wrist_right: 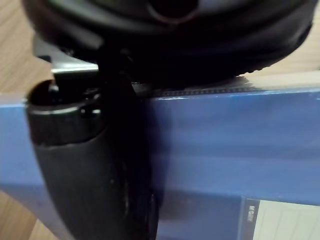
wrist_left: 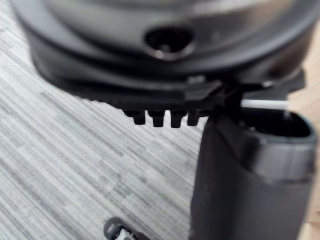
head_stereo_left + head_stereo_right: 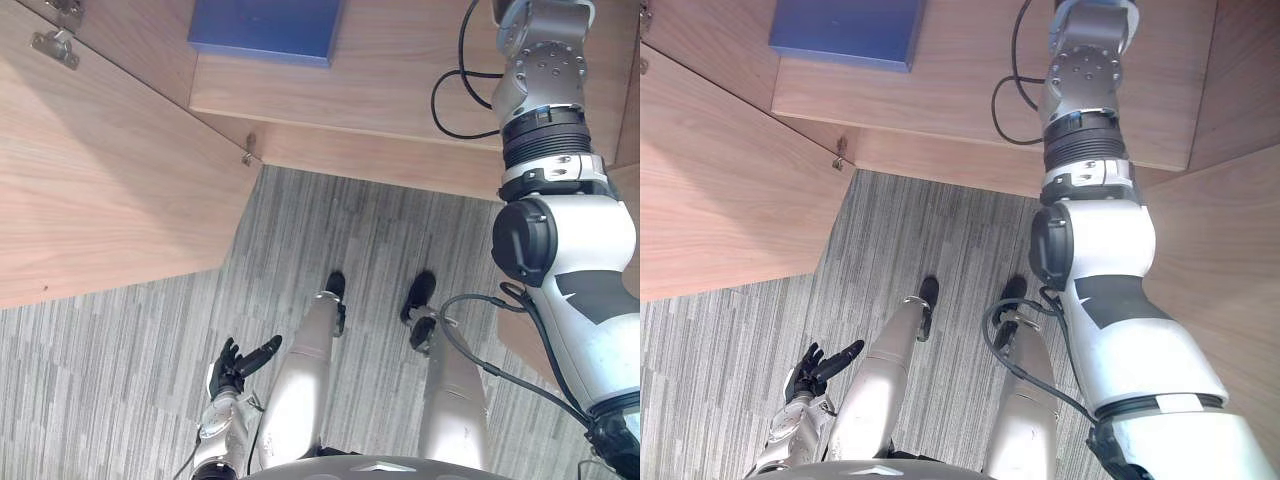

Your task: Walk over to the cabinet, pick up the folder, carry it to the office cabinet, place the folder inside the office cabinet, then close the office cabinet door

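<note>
A blue folder (image 3: 265, 28) lies flat on the wooden shelf (image 3: 420, 75) of the office cabinet, at the top of the eye views. My right arm reaches up over the shelf to the folder's right and runs out of the picture at the wrist. In the right wrist view my right hand (image 1: 95, 165) holds a second blue folder (image 1: 225, 145), its thumb lying across the blue face; a pale label shows at one corner. My left hand (image 3: 240, 365) hangs low by my side over the carpet, fingers relaxed and holding nothing.
The cabinet door (image 3: 100, 170) stands swung open on the left, its metal hinges (image 3: 55, 45) showing near the top corner. A wooden side panel (image 3: 1230, 260) rises on the right. Grey striped carpet (image 3: 120, 380) covers the floor below.
</note>
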